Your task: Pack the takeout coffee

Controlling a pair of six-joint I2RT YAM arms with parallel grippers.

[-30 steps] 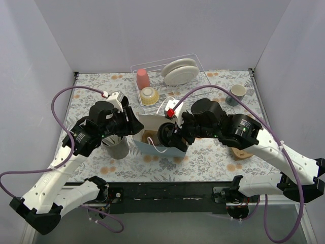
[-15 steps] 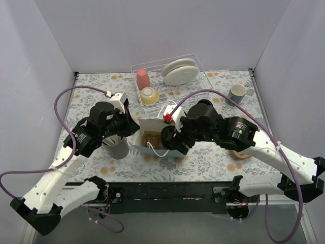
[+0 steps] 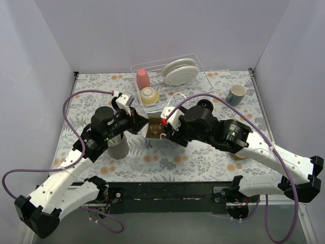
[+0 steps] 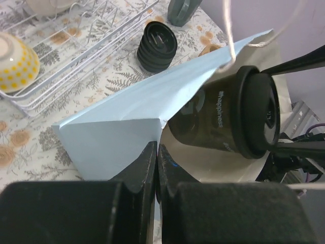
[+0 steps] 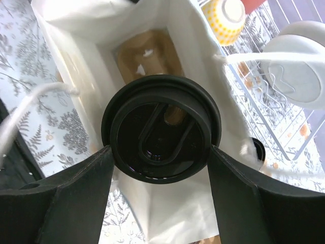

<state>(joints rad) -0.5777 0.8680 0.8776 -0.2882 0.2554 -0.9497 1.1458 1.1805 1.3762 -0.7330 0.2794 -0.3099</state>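
A takeout coffee [image 5: 161, 127], a black cup with a round black lid, sits between the fingers [image 5: 76, 193] of my right gripper [image 5: 161, 152], which grips it at the lid's rim. The cup hangs in the mouth of a light-blue paper bag [image 4: 117, 127] with white inner walls [image 5: 86, 66] and a brown bottom. My left gripper [image 4: 156, 152] is shut on the bag's edge, holding the mouth open. In the top view the bag [image 3: 152, 127] lies between the left gripper [image 3: 141, 123] and the right gripper [image 3: 165, 129], and the held cup is mostly hidden. A second black cup [image 4: 157, 46] stands by the rack.
Behind the bag, a wire dish rack [image 3: 167, 60] holds a pink cup [image 3: 142, 79], a yellow dotted bowl [image 3: 150, 95] and plates [image 3: 179, 71]. A blue-grey mug [image 3: 236, 92] stands at the back right. A grey metal cup [image 3: 118, 147] is under the left arm.
My left gripper has closed on the bag's edge. Bag and both grippers have shifted back toward the rack, and the right gripper has brought the cup into the bag's mouth.
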